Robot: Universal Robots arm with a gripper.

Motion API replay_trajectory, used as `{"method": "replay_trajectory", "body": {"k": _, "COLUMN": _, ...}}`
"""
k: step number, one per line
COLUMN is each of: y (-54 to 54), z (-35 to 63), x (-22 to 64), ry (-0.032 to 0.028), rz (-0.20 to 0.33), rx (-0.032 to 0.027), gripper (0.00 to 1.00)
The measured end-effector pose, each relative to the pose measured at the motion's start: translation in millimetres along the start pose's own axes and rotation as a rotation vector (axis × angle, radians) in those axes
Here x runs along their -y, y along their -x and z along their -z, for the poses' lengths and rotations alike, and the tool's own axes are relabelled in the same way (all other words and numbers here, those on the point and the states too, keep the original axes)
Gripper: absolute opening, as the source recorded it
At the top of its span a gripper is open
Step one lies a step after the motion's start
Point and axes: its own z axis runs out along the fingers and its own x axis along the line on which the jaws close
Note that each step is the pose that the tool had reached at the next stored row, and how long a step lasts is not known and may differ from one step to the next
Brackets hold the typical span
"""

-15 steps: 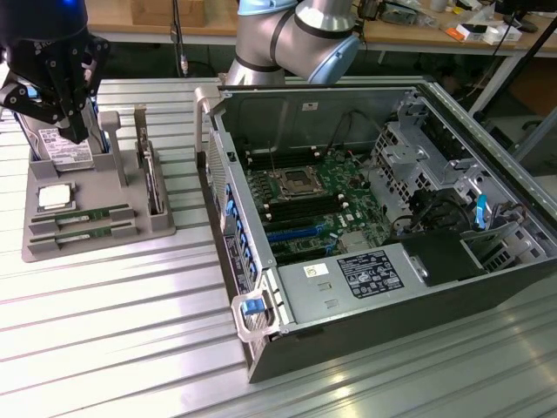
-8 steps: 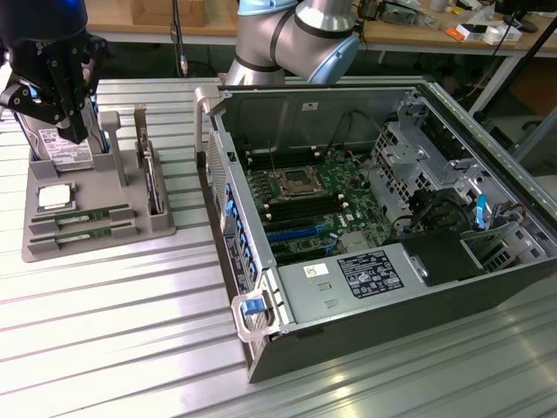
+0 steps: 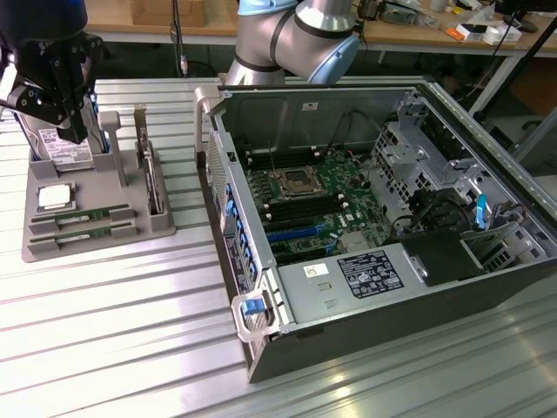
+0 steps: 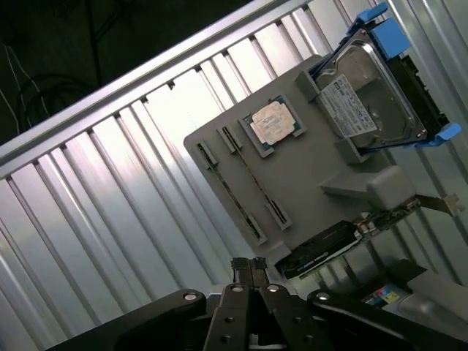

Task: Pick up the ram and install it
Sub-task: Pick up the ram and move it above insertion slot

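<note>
The ram point(image 3: 84, 214) sits untouched in the long slots along the near edge of the grey tray point(image 3: 161, 228), which rests on the ribbed metal table point(image 3: 113, 331). Just behind the ram lies the square silver CPU point(image 3: 54, 196), and further back the hard drive point(image 3: 65, 150) stands at the tray's far corner. My gripper point(image 4: 249, 267) hangs above that far end, fingers pressed together and holding nothing. Toward the exterior view's right, the open computer case point(image 3: 348, 340) shows its motherboard point(image 3: 305, 205).
</note>
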Motion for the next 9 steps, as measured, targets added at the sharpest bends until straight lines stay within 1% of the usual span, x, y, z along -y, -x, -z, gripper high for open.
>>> {"method": "replay_trajectory", "body": {"k": 9, "y": 0.0, "z": 0.0, "x": 0.0, "ry": 0.0021, "rz": 0.086, "rx": -0.0038, "gripper": 0.11}}
